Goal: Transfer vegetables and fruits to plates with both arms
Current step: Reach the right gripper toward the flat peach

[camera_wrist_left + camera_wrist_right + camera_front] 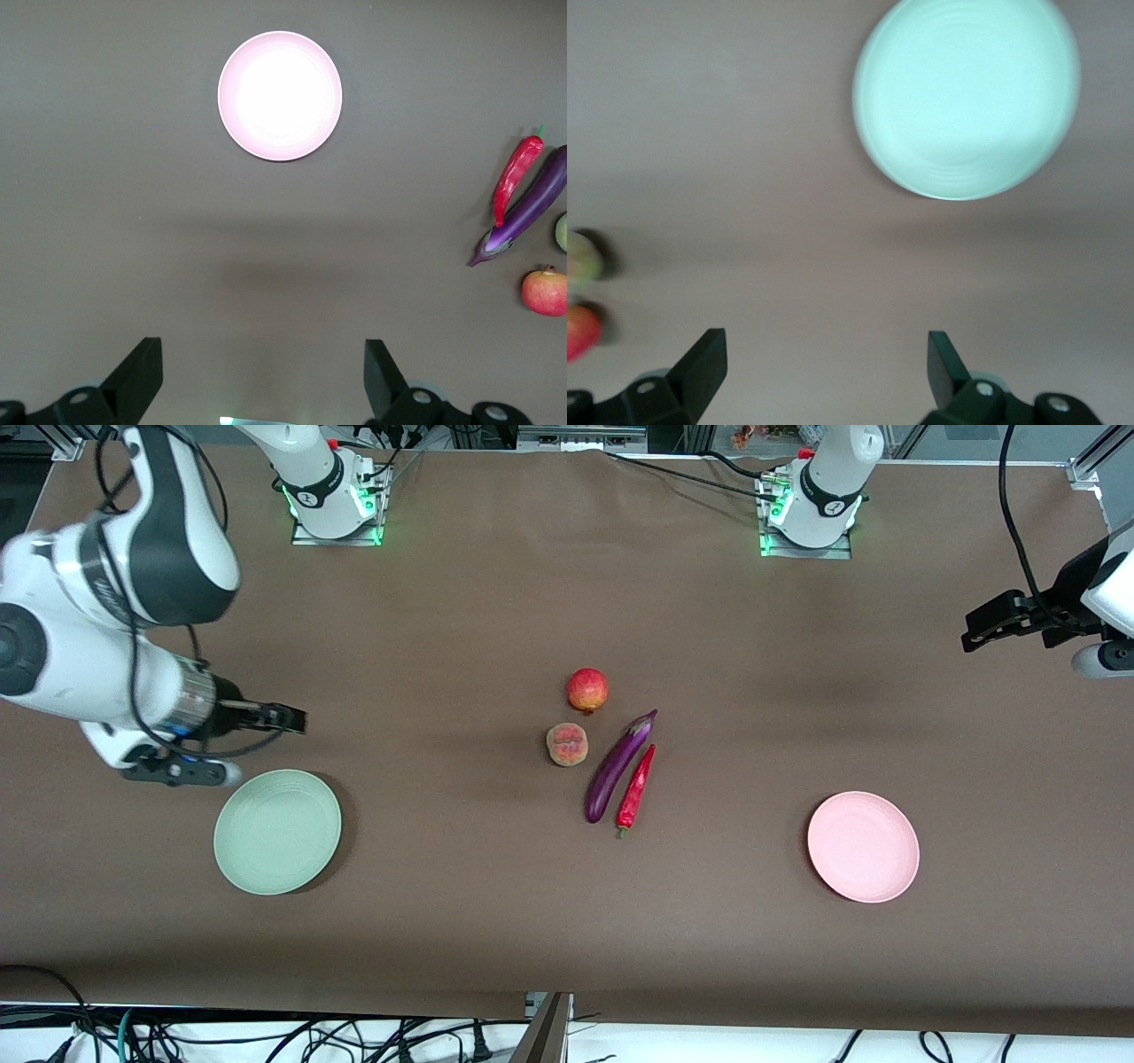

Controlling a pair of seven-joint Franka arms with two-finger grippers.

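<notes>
Hovering w/ jaws spread, empty: right gripper (288,718) above table by green plate (277,831), left gripper (979,631) well apart from pink plate (863,847); eggplant (617,767) untouched.

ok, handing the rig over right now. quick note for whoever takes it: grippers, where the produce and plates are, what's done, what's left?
Left gripper: open, holding nothing, up over bare table at the left arm's end.
Right gripper: open, holding nothing, up over bare table beside the green plate.
Produce: all four in a cluster mid-table. Pomegranate is farthest from the front camera, peach just nearer. Eggplant and chili lie side by side, toward the left arm's end.
Plates: the green one at the right arm's end, pink plate at the left arm's end.
Done: nothing transferred.
Left: all four items.
</notes>
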